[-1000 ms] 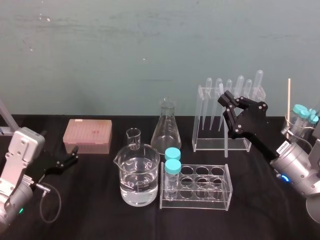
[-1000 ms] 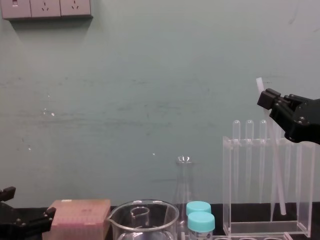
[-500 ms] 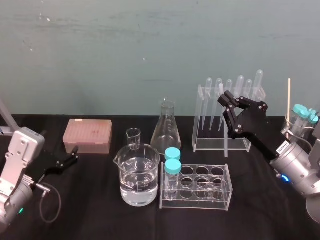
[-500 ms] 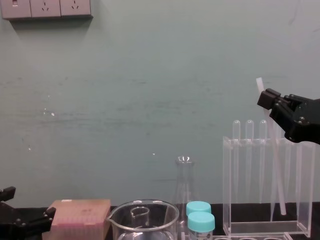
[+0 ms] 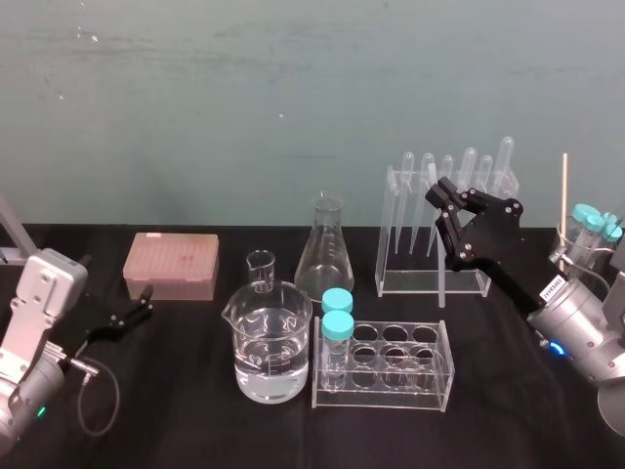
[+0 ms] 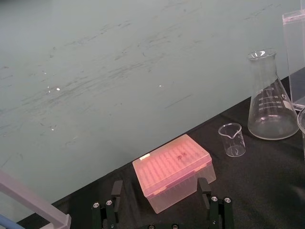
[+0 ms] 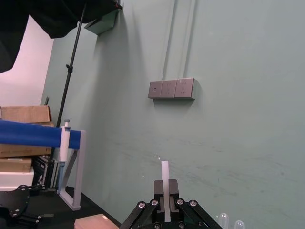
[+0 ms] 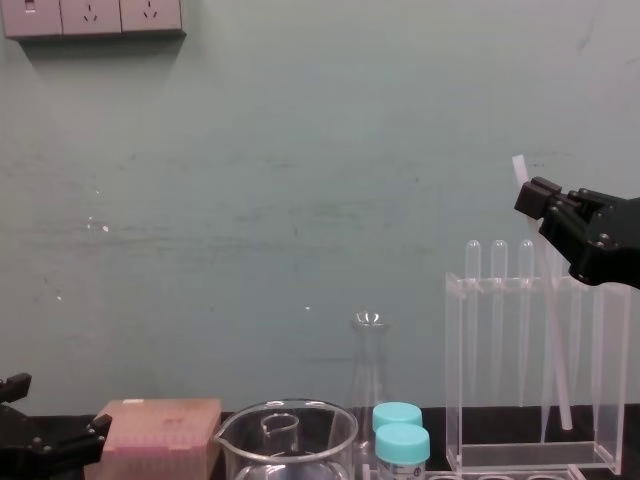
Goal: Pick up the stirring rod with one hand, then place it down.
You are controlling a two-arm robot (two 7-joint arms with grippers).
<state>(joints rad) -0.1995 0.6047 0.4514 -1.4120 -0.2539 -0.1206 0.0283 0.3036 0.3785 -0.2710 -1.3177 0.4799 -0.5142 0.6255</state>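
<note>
Nothing has shifted: right hand (image 5: 441, 198) stays clenched near the top of the rod (image 8: 555, 350). Its thin, smooth, translucent shaft hangs tilted below, before the clear rack (image 5: 410, 285). To place it well, I'd lower slowly, lay it flat, then let go. Left hand (image 5: 145, 303) rests released, far off on the bench (image 5: 195, 410).

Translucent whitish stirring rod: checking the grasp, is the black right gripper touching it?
Touching. Right wrist view shows the stirring rod clamped between the right gripper's fingers.
</note>
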